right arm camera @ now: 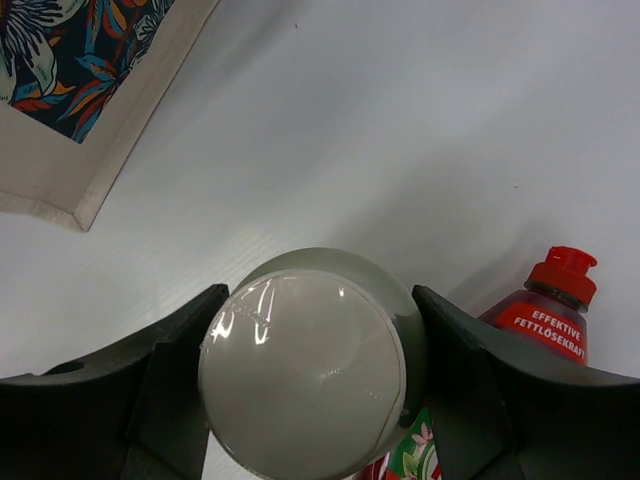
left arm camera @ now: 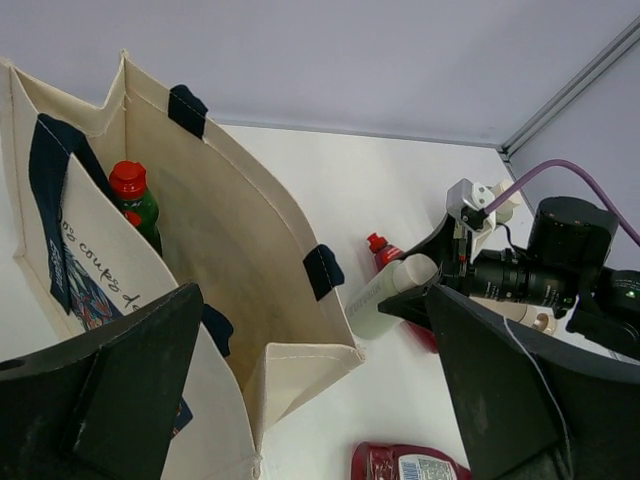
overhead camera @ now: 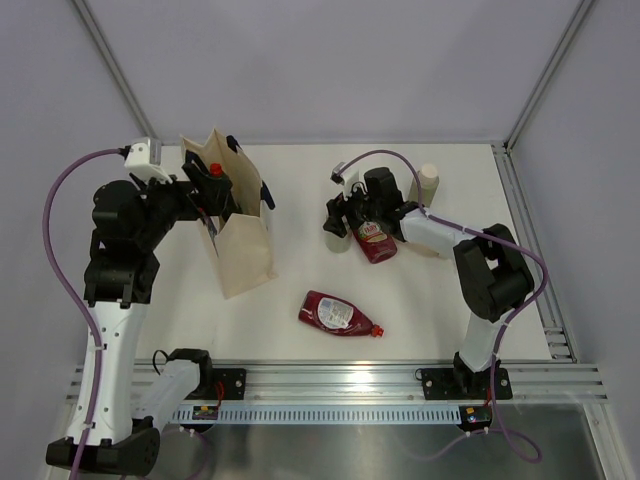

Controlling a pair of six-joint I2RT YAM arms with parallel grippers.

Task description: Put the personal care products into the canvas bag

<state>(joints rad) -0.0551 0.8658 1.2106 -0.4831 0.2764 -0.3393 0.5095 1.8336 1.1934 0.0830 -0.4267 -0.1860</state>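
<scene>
The right gripper (right arm camera: pixel 318 300) is closed on a pale green bottle (right arm camera: pixel 305 370), to the right of the canvas bag (overhead camera: pixel 245 250). A dark red bottle (overhead camera: pixel 376 241) lies just beside it, and a second dark red bottle (overhead camera: pixel 338 312) lies nearer. The left gripper (overhead camera: pixel 208 203) is at the bag's open mouth, its fingers wide apart. A green bottle with red cap (left arm camera: pixel 135 205) stands inside the bag. A pale bottle (overhead camera: pixel 428 183) stands upright at the far right.

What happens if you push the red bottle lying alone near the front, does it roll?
It would probably slide more than roll. The dark red bottle lies on its side with its broad label face up, so it looks flattish. Its shiny plastic might slip in a grip.
</scene>
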